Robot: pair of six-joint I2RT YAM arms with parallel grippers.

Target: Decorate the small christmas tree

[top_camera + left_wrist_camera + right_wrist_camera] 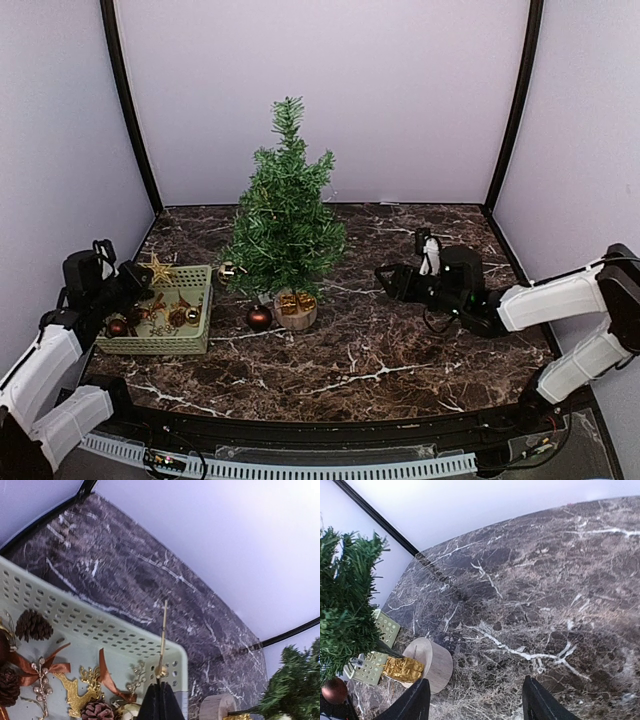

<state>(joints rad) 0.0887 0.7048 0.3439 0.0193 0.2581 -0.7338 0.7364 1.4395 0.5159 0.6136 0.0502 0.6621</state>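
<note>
Left gripper [160, 692] clenched on gold star [157, 268], nine o'clock of the mid-table small christmas tree [285, 225].
Right gripper [477, 705] gapes empty at three o'clock; pinched by one thin point, the star may twist loose.

Setup's basically a box: pale lilac-white back wall [320, 90] w/ matching left wall [50, 150] & right wall [590, 150], all plain panels. Black corner posts [128, 110] run up where the panels meet, both sides. Table [400, 340] is dark brown marble-look w/ white veins, slightly glossy. Black rim [330, 430] along the near edge, white slotted strip [330, 467] just below it. Light's soft & even, shadows faint.
</note>
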